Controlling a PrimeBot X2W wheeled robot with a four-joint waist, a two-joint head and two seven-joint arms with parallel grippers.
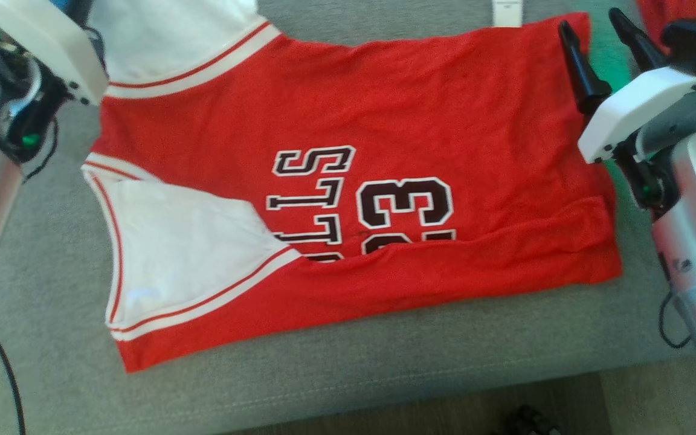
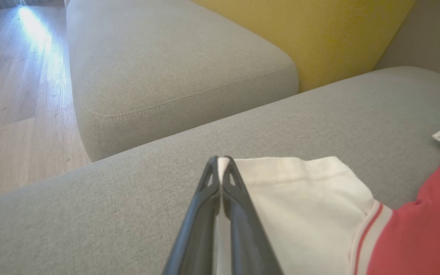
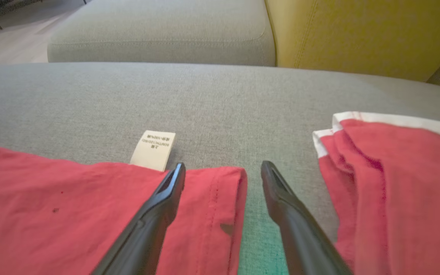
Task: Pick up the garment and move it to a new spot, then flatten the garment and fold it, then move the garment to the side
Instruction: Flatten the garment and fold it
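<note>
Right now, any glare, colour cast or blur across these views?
Head view: soft overall, green glow on the sofa cushion beside the right gripper. Left wrist view: sun glare washes out the wooden floor. Right wrist view: sharpest, same green tint between its fingers.

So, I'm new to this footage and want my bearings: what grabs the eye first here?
A red jersey with white sleeves and a big 23, spread across the grey sofa seat. The left gripper pinches a white sleeve's edge, while the right gripper hangs open at the hem corner.
</note>
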